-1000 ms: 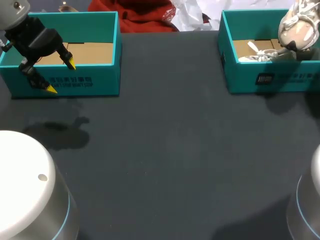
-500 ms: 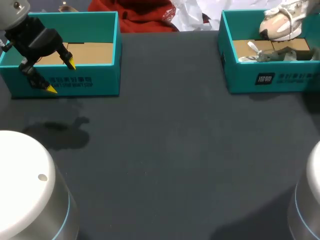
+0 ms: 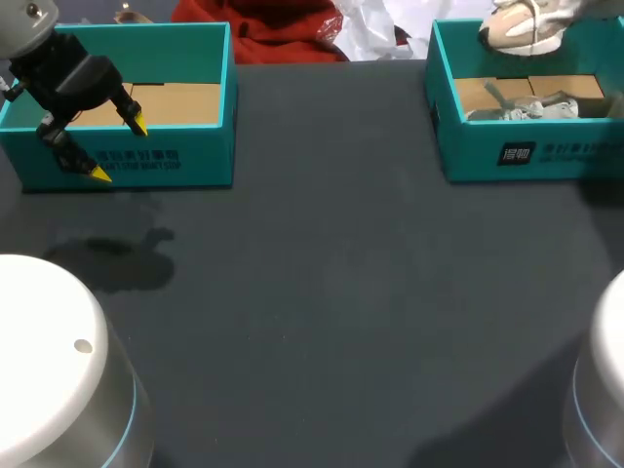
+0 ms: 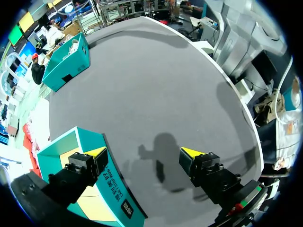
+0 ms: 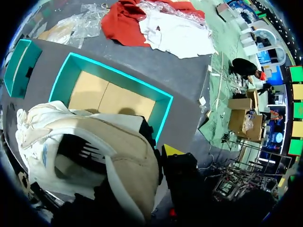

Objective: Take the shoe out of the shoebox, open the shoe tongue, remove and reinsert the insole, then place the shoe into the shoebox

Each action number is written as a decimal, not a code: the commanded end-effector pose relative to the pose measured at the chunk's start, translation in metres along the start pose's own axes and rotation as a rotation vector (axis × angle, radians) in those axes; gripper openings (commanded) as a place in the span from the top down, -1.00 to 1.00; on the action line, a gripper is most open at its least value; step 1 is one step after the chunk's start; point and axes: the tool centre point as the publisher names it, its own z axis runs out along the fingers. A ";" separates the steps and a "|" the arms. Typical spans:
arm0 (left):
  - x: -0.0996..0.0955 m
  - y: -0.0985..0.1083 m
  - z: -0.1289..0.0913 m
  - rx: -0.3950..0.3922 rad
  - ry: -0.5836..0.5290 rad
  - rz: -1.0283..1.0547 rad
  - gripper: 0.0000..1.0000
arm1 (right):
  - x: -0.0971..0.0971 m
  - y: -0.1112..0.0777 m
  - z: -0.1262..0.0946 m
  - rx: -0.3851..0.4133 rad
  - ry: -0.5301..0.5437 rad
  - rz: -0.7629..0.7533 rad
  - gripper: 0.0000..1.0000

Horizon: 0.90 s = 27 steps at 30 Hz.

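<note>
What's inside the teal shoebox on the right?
Inside the teal cardboard shoebox: brown cardboard floor and a second shoe with white laces by its near wall. That wall hides the floor's front strip; the beige sneaker hangs above.

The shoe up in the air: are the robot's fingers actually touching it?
Touching. The right wrist view shows the right fingers pinching the shoe by its heel wall.
</note>
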 end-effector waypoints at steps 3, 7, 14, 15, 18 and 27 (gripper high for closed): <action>0.000 0.000 0.000 -0.003 0.001 0.000 -1.00 | 0.003 -0.001 0.021 -0.036 -0.034 0.154 1.00; 0.000 0.000 0.000 -0.003 0.001 0.000 -1.00 | 0.002 -0.005 0.032 -0.036 -0.073 0.263 1.00; 0.000 0.000 0.000 -0.003 0.001 0.000 -1.00 | 0.002 -0.005 0.032 -0.036 -0.073 0.263 1.00; 0.000 0.000 0.000 -0.003 0.001 0.000 -1.00 | 0.002 -0.005 0.032 -0.036 -0.073 0.263 1.00; 0.000 0.000 0.000 -0.003 0.001 0.000 -1.00 | 0.002 -0.005 0.032 -0.036 -0.073 0.263 1.00; 0.000 0.000 0.000 -0.003 0.001 0.000 -1.00 | 0.001 -0.009 0.065 -0.093 -0.073 0.370 1.00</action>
